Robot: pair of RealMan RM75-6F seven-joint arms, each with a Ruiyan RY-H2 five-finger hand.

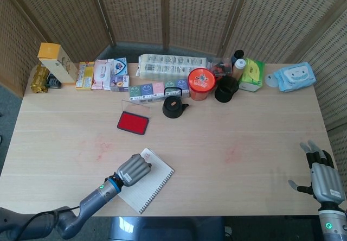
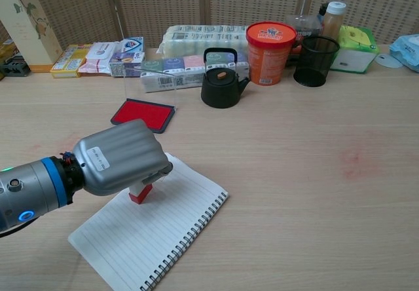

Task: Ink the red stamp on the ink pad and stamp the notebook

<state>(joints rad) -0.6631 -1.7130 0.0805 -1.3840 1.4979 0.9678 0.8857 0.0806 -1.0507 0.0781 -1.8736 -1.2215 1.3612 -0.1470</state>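
Left hand: we are seeing the left hand (image 2: pixel 121 156) gripping the red stamp (image 2: pixel 140 193), fingers closed around its upper part, with the stamp's red base pressing on — or just touching — the page.
Right hand: the right hand (image 1: pixel 323 175) is hovering near the table's front right corner, fingers apart and holding nothing.
Red stamp position: we are locating it over the upper part of the notebook (image 2: pixel 157 232), which is lying at an angle near the front edge of the table (image 1: pixel 233 138), left of centre.
Ink pad: the ink pad (image 2: pixel 143 114) is lying open and flat beyond the notebook, toward the rear row of goods, its clear lid standing up behind it.
Progress: we are judging the task to be at its last step — the stamp is meeting the paper. Whether the inking is done, we cannot tell from these views; no printed mark is visible on the page, since the stamp is covering the spot.
Remaining: we are expecting a lift of the stamp to reveal the mark.
Containers: the black mesh cup (image 2: pixel 316 60) is showing nothing inside that we can make out; the orange tub (image 2: pixel 270 52) is closed by its lid, contents hidden; the black kettle (image 2: pixel 222 81) is lidded too.
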